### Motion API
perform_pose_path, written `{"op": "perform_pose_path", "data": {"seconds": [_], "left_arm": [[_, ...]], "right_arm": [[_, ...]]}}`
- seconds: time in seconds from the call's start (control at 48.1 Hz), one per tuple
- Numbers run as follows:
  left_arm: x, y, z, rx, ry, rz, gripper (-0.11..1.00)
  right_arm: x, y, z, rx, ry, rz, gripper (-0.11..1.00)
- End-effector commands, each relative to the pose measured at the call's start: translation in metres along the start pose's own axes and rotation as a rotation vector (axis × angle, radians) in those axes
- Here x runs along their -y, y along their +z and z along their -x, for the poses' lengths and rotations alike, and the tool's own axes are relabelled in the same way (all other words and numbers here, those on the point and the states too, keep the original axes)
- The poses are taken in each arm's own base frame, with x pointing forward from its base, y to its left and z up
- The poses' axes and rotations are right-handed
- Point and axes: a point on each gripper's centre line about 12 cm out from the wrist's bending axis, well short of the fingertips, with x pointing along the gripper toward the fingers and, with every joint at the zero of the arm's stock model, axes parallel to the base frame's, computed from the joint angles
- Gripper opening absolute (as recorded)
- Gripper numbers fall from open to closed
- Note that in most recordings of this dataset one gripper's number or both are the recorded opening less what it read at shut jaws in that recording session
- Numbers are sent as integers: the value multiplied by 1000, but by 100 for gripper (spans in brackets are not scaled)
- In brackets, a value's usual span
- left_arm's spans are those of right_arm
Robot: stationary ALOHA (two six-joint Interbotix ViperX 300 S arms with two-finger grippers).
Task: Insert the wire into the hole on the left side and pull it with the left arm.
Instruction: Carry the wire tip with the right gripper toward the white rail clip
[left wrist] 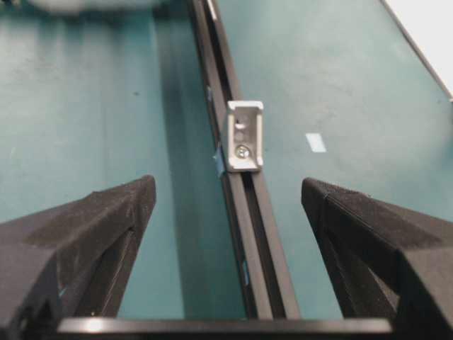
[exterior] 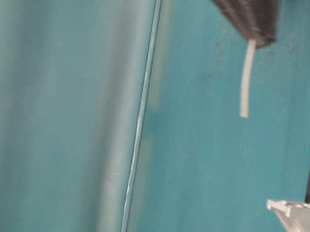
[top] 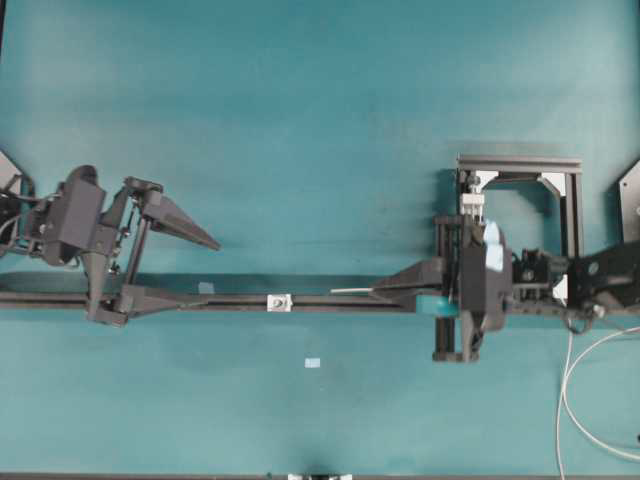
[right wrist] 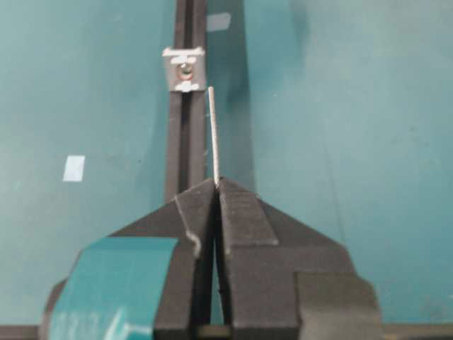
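Overhead: the right gripper (top: 385, 290), marked with teal tape, is clenching the wire (top: 352, 290) over the black rail (top: 330, 301), the wire's free tip pointing toward the small silver block (top: 279, 302) while stopping short of it. The all-black left gripper (top: 195, 270) is waiting on the far side of the block, fingers spread wide and empty, straddling the rail.

Table level: a short pale length of the wire (exterior: 246, 77) is sticking out of a dark gripper tip, hanging free over the teal mat; a white ribbed clip (exterior: 299, 222) is sitting near the rail, well apart from it.

Left wrist: the spread left fingers (left wrist: 106, 234) are framing the block, whose hole (left wrist: 243, 150) is facing this camera with no wire in it.

Right wrist: the pinched right fingertips (right wrist: 205, 205) are holding the wire (right wrist: 213, 134) with its tip just beside the block (right wrist: 184, 69), offset to one side of the hole.

The insertion step appears to be under way, not yet done. The next move likely calls for a fine sideways correction, then a straight feed through the hole before the left gripper closes to pull.
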Motion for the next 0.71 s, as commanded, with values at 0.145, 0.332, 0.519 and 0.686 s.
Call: {"op": "perform_pose_path", "data": {"seconds": [0.145, 0.332, 0.519, 0.686], "left_arm": [[6, -2, -13, 33, -22, 2, 58], [6, -9, -23, 11, -19, 1, 58], [5, -17, -28, -11, -15, -1, 58], [5, -20, -31, -11, -16, -2, 58]], "right_arm": [[-16, -1, -5, 34, -17, -24, 3], [-14, -8, -8, 33, -38, -17, 3], [-15, -10, -11, 30, -39, -16, 3], [-15, -13, -14, 30, -46, -22, 3]]}}
